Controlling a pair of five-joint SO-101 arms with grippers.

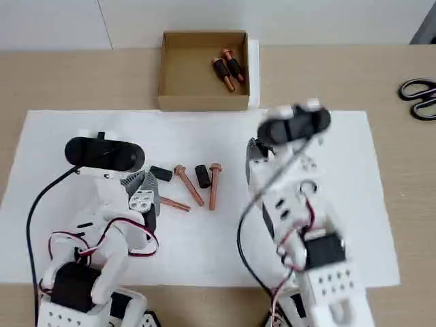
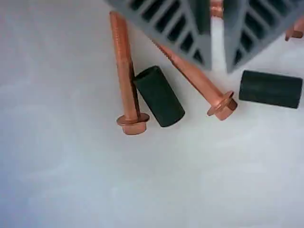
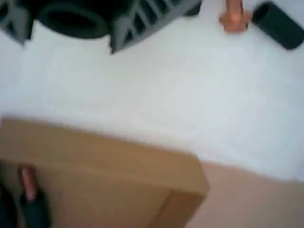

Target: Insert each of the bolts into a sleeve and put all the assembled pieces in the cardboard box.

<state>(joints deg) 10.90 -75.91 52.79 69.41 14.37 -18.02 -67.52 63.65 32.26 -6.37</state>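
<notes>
Looking down from above, the box (image 1: 162, 75) already holds two assembled pieces (image 1: 227, 68). Three bolts (image 1: 189, 184) and two sleeves (image 1: 202, 176) lie clustered on the paper (image 1: 204, 252) between the arms, probably so either can reach them. Scissors (image 1: 419, 97) sit well apart at the surface's edge.

From the left wrist, the left gripper (image 2: 217, 66) has its fingers open above a bolt (image 2: 216, 6); the other two bolts and both loose sleeves lie just beyond.

From the right wrist, the right gripper (image 3: 78, 29) clamps a third sleeve (image 3: 71, 18), bore facing out (seemingly offered for that bolt), near the box. No writing is legible anywhere.
</notes>
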